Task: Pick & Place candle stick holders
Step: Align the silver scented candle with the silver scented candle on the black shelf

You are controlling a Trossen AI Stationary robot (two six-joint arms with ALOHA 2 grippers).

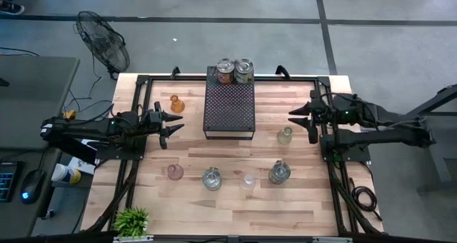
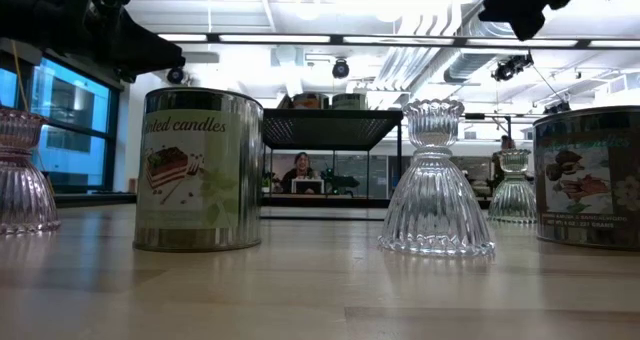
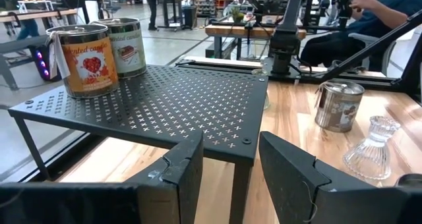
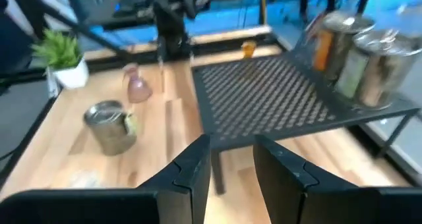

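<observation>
Both grippers hang open over the table with nothing between their fingers. My left gripper (image 1: 171,124) (image 3: 231,151) is left of the black perforated tray (image 1: 228,111) and my right gripper (image 1: 301,119) (image 4: 232,151) is right of it, each pointing at it. The candle stick holders stand upright on their bases on the wood. An amber one (image 1: 176,103) is at the far left and a pinkish one (image 1: 175,172) (image 2: 20,175) at the near left. A clear one (image 1: 247,181) (image 2: 437,180) stands near the front, another clear one (image 1: 285,136) right of the tray.
Two candle tins (image 1: 226,70) (image 1: 244,70) stand on the tray's far end. Two more tins (image 1: 211,179) (image 1: 279,173) stand on the table among the near holders. A small green plant (image 1: 131,220) is at the near left corner. A black frame (image 1: 143,82) edges the table.
</observation>
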